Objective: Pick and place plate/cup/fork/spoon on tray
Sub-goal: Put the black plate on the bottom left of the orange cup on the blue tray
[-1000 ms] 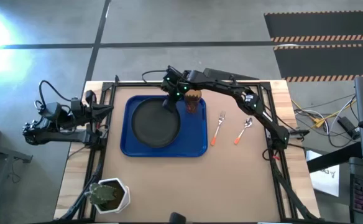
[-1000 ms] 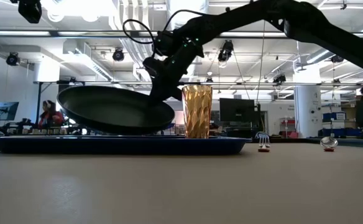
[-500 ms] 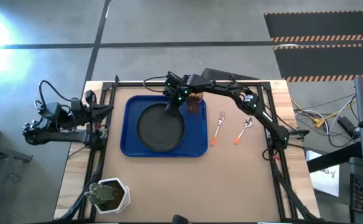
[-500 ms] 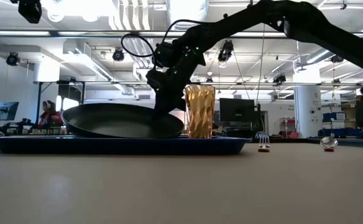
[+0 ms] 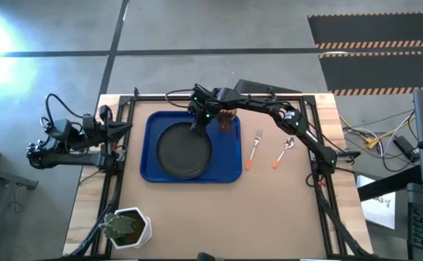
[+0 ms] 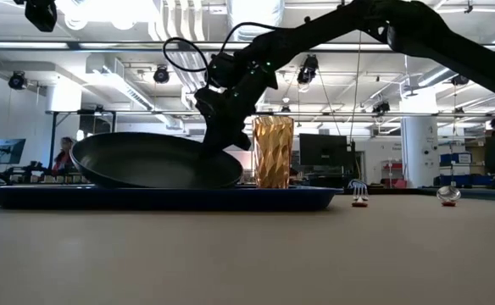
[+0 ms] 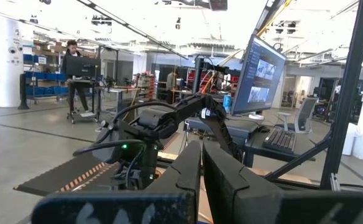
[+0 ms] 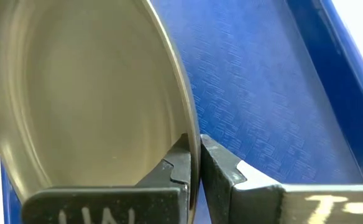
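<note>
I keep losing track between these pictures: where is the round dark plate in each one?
High view: round dark plate over the blue tray, left of centre.
Low view: plate left, beside the amber ribbed cup.
Left wrist view: not visible.
Right wrist view: plate fills the left.
Shared landmark: the blue tray.

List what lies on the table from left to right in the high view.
White pot with a plant → plate, tilted over the tray and pinched at its rim by the right gripper → cup → fork → spoon.
</note>
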Tool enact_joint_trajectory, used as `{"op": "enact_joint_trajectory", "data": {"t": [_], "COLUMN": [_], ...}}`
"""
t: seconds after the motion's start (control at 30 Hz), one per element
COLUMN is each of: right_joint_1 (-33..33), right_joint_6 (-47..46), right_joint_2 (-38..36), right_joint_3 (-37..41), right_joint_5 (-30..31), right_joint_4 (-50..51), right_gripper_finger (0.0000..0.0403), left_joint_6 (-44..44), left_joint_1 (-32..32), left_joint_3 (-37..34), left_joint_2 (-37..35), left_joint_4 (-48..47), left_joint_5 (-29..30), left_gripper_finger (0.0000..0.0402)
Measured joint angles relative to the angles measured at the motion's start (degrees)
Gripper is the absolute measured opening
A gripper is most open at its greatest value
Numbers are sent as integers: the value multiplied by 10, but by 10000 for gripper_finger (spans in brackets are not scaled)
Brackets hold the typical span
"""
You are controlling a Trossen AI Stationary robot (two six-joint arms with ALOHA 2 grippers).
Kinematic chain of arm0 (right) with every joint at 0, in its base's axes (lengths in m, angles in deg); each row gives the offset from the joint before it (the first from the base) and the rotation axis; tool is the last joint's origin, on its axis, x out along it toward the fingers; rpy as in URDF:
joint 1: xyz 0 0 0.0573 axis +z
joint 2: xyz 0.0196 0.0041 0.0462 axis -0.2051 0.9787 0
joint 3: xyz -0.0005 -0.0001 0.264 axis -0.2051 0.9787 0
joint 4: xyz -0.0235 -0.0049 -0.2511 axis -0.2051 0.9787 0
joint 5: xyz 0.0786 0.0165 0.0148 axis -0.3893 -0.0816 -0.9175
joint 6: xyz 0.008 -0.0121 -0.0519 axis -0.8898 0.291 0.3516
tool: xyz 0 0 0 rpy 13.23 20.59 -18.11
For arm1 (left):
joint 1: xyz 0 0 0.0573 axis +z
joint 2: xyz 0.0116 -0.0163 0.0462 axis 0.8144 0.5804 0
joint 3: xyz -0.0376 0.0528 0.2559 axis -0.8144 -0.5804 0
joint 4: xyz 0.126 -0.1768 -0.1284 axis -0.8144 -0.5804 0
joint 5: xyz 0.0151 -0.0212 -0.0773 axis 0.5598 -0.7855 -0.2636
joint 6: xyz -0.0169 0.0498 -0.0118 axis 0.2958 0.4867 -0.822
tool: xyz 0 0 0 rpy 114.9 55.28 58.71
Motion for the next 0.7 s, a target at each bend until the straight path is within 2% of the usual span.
{"op": "enact_joint_trajectory", "data": {"t": [0.3, 0.7], "right_joint_1": [1, 9], "right_joint_6": [-2, -1], "right_joint_2": [0, -1], "right_joint_3": [0, -1], "right_joint_5": [3, 16], "right_joint_4": [2, -11], "right_gripper_finger": [23, 106], "left_joint_6": [0, 0], "left_joint_1": [0, 0], "left_joint_3": [0, 0], "left_joint_2": [0, 0], "left_joint_4": [0, 0], "left_joint_5": [0, 0], "left_gripper_finger": [0, 0]}}
